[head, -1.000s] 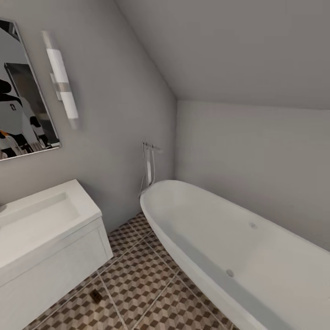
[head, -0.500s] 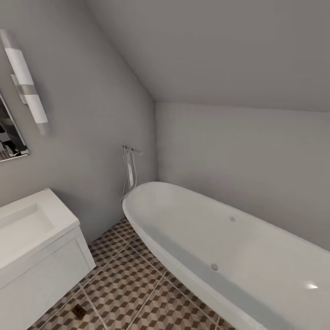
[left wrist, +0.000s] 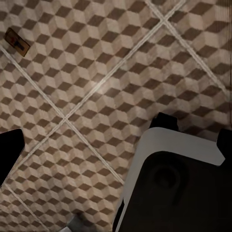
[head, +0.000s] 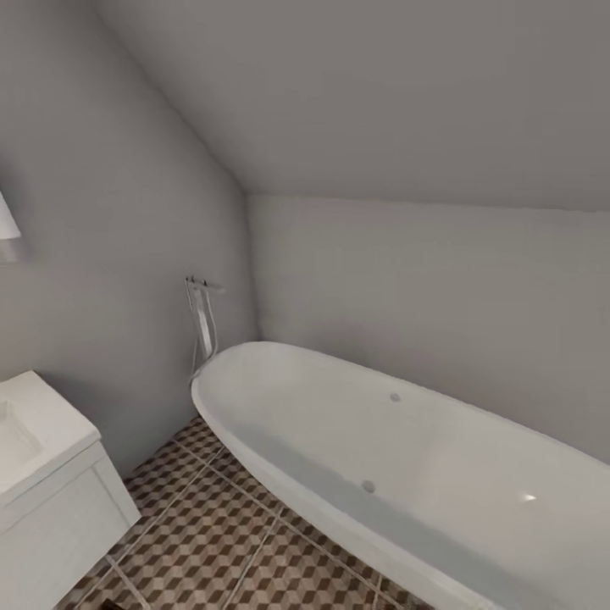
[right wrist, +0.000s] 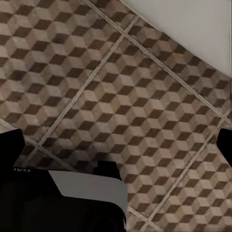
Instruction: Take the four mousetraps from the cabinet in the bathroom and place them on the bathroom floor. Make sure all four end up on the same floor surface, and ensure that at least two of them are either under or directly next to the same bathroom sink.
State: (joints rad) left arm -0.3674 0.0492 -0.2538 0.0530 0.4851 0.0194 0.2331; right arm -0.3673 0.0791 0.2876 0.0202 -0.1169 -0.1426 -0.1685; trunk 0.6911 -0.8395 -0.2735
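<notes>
Head view: white oval bathtub (head: 407, 457) runs along the grey wall w/ a chrome floor-standing tap (head: 202, 318) at its near-wall end; corner of the wide white rectangular sink (head: 38, 432) on its white wall-hung vanity (head: 59, 525) sits at the view's left edge. Between vanity and tub lies an open strip of bathroom floor (head: 212, 534), large square tiles w/ brown, beige and white cube print and pale grout lines, bare up to the wall. A dark bit shows at the floor's bottom edge by the vanity, too cut off to tell what. Left wrist view: 1 small flat tan wooden mousetrap (left wrist: 17, 42) w/ dark wire lies flat on the tiles, alone, well apart from the robot's white-and-black base (left wrist: 174, 183). Left tool (left wrist: 118, 145): dark fingertips (left wrist: 9, 150) sit at opposite edges of the view, spread wide, nothing between them. Right wrist view: bare tiles plus a white edge across one corner; right tool (right wrist: 116, 145) likewise wide, fingertips (right wrist: 10, 145) far apart, holding nothing. Count: 1 trap, 1 tub, 1 sink.
</notes>
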